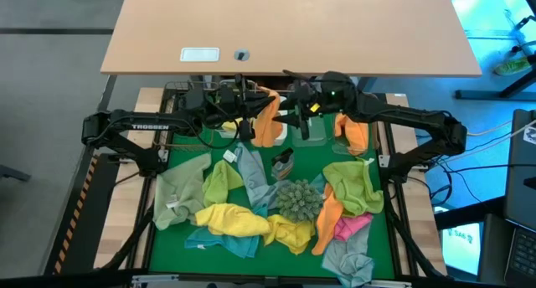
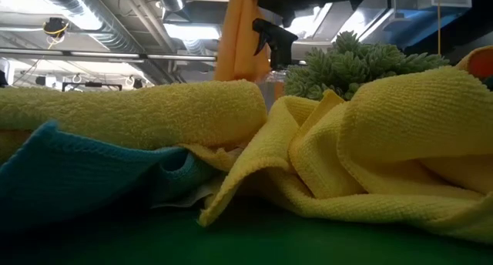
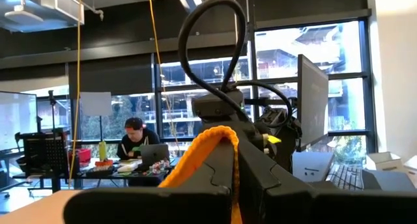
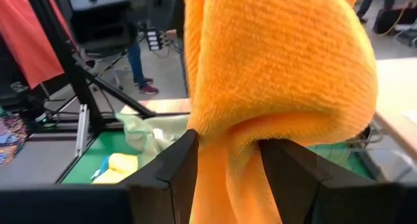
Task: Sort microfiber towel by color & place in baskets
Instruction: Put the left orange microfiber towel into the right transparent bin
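Holding up one orange towel at the far edge of the surface [image 1: 167,238]: left gripper [image 1: 251,120] clenched on one orange towel [image 1: 266,120], right gripper [image 1: 343,125] part open, reaching for the same towel [image 1: 356,136]. Right wrist shows the towel between open fingers. Baskets hardly discernible; next calls for closing the right gripper on the towel and letting go with the left.

Orange towel [image 1: 268,120] hanging at table's far edge; yellow, green, blue towels [image 1: 243,221] heaped on mat.
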You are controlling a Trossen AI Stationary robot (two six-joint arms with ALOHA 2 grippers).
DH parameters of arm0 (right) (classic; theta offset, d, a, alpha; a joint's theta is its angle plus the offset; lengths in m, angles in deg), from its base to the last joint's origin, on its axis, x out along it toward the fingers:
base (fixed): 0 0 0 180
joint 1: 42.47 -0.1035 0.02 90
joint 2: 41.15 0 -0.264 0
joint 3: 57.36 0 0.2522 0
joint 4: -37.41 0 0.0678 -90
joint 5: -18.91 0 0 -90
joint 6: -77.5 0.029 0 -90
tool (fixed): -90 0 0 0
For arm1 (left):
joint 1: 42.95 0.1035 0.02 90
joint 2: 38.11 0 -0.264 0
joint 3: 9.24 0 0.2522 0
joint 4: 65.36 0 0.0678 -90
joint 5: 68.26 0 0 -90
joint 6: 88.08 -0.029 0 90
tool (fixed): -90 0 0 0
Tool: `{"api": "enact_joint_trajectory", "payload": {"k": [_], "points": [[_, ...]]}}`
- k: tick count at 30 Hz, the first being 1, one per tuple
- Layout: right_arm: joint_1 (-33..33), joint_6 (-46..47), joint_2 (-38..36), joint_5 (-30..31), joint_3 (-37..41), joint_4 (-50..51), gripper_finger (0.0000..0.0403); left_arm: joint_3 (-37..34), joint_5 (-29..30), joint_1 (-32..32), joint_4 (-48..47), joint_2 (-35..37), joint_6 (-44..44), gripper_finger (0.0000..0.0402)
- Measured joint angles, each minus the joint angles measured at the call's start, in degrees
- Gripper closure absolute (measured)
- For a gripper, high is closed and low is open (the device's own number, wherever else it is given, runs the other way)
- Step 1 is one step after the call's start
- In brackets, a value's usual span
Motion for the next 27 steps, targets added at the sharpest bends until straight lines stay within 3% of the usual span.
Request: {"api": "enact_joint_trajectory", "payload": {"k": [18,22,27], "points": [[-3.1,-0.3,0.0,6.9,0.0,-7.3,0.0245,0.0,-0.5,0.0,-0.3,0.0,0.1,0.0402],[-3.0,-0.3,0.0,7.2,0.0,-7.3,0.0293,0.0,-0.5,0.0,-0.4,0.0,0.1,0.0402],[-3.0,-0.3,0.0,7.2,0.0,-7.3,0.0385,0.0,-0.5,0.0,-0.4,0.0,0.1,0.0402]]}}
